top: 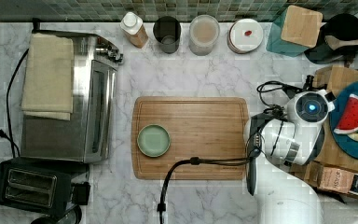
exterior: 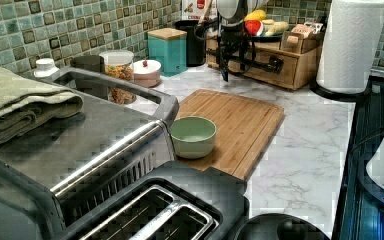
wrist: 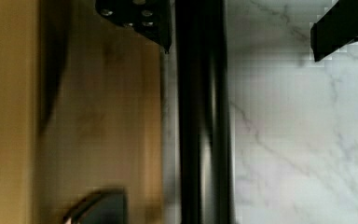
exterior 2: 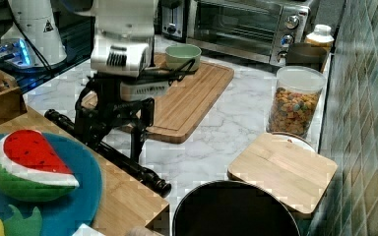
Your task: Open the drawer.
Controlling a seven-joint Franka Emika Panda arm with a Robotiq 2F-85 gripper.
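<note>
Black and blurred from sitting so close to the wrist camera, the bar handle (wrist: 200, 121) runs straight through the gap between the two fingers (wrist: 135, 16), one over the wood of the drawer (wrist: 102, 116) and the other out over the marble counter (wrist: 298, 140). Your gripper (exterior 2: 123, 123) stands spread around the bar, with daylight on both sides, gripping nothing yet. In the right view the drawer sits at the near left under the blue plate (exterior 2: 86, 172) with the toy watermelon slice (exterior 2: 29, 164), and the handle reaches from behind the gripper down toward the black pot (exterior 2: 234, 211).

Watch three things, as I judge them:

- The bar sits nearer the wood-side finger than the other. If you close like this, one finger should land first and nudge the handle sideways, or the grip could end up crooked and slip on the pull.
- The wood-side finger hangs just beside the drawer front. Drop lower and you may jam the tip into the wood.
- Pull at an angle and the whole box unit could slide on the counter rather than the drawer running out, shaking the plate on top.

Behind the arm, the cutting board (exterior 2: 187, 96) and green bowl (exterior 2: 183, 55) lie in the pull direction, so keep the stroke short.
</note>
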